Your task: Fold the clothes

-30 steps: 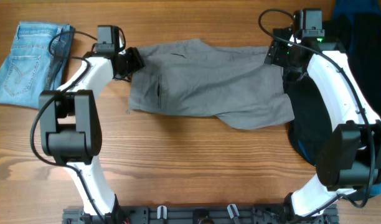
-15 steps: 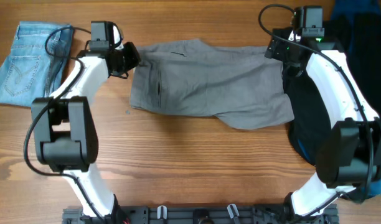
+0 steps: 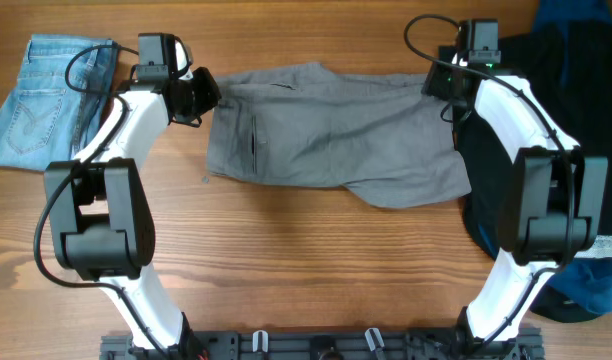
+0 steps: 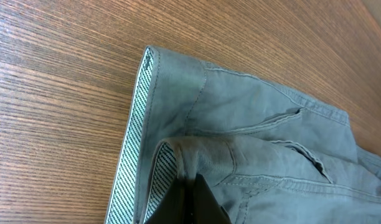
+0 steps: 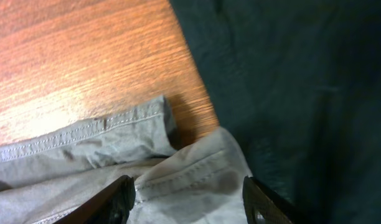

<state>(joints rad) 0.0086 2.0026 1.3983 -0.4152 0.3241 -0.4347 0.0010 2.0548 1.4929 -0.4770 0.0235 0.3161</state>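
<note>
Grey trousers (image 3: 336, 140) lie spread across the middle of the table, waistband to the left. My left gripper (image 3: 208, 92) is at that waistband's upper corner. In the left wrist view it (image 4: 189, 182) is shut on a pinched-up fold of the waistband (image 4: 197, 155), whose striped lining shows. My right gripper (image 3: 438, 88) is at the trousers' upper right end. In the right wrist view it (image 5: 187, 191) stands open, its fingers (image 5: 119, 196) on either side of a stitched hem (image 5: 190, 171) without pinching it.
Light-blue jeans (image 3: 41, 95) lie at the far left. A large black garment (image 3: 491, 200) lies right of the trousers, under my right arm, and fills the upper right of the right wrist view (image 5: 290, 74). A dark-blue garment (image 3: 571, 18) is at the top right corner.
My left gripper has shut on the waistband and drawn slightly left and up. My right gripper has shifted left over the hem and its jaws have narrowed.
</note>
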